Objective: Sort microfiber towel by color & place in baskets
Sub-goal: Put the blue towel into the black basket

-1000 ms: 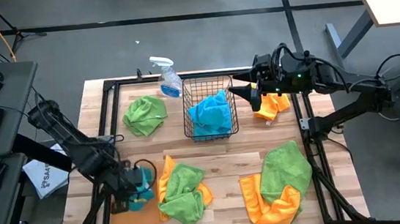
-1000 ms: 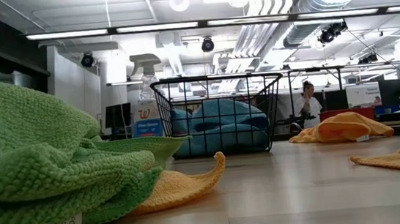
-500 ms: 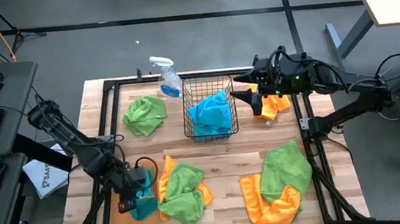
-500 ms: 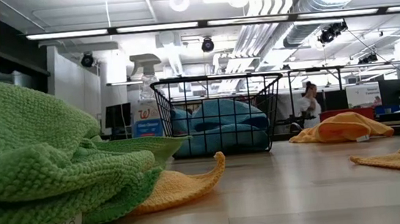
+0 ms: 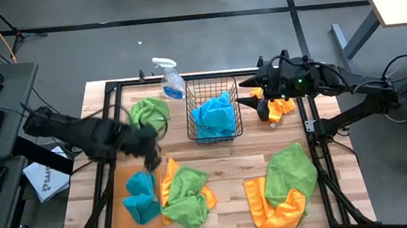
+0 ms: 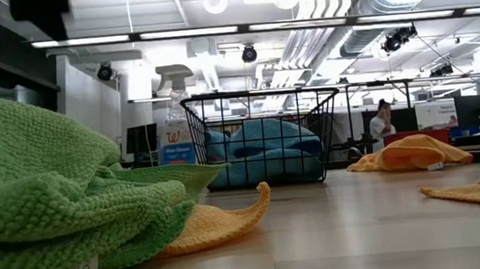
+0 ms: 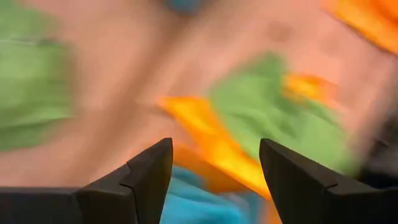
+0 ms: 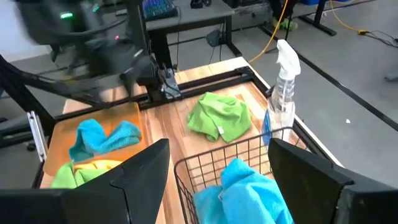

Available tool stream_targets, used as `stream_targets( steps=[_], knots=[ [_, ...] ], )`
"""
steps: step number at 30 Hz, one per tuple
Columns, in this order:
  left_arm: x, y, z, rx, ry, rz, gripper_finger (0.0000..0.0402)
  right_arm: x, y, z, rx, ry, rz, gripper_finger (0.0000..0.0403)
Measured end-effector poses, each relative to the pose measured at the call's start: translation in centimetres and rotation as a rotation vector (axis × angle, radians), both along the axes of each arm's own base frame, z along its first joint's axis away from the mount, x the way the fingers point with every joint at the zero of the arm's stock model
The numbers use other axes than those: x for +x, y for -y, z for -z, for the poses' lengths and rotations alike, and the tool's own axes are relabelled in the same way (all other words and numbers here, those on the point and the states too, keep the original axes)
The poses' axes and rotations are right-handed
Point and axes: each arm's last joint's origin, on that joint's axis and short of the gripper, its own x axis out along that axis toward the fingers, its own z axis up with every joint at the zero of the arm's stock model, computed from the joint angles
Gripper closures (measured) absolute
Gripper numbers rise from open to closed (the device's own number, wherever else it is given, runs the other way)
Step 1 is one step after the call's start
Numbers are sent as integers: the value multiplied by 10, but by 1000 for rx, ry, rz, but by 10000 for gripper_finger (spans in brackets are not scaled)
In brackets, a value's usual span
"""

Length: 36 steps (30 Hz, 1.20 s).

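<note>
While motion smears the left end effector point(image 7: 214, 180), fingers apart, empty, right end effector point(image 8: 217, 180) wide.

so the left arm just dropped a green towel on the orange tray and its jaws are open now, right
Not quite: the towel lying on the orange tray is blue, not green, as the high view shows. The rest holds: the left gripper is above the table near the tray with its jaws open and empty.
</note>
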Motion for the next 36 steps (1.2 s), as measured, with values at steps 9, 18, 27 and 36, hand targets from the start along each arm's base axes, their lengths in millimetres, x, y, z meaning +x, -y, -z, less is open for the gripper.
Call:
stream_targets(
  steps=[9, 18, 27, 36],
  knots=[
    [-5, -105, 69, 69, -217, -225, 175, -1, 0, 3, -14, -33, -4, 132],
    [-36, -165, 121, 107, -291, -362, 175, -2, 3, 2, 97, 6, 141, 132],
    [-38, -188, 130, 139, -270, -300, 175, -2, 5, 2, 171, 47, 263, 132],
    [-31, -198, 154, -3, -306, -313, 175, -3, 5, 3, 149, 27, 256, 132]
  ],
)
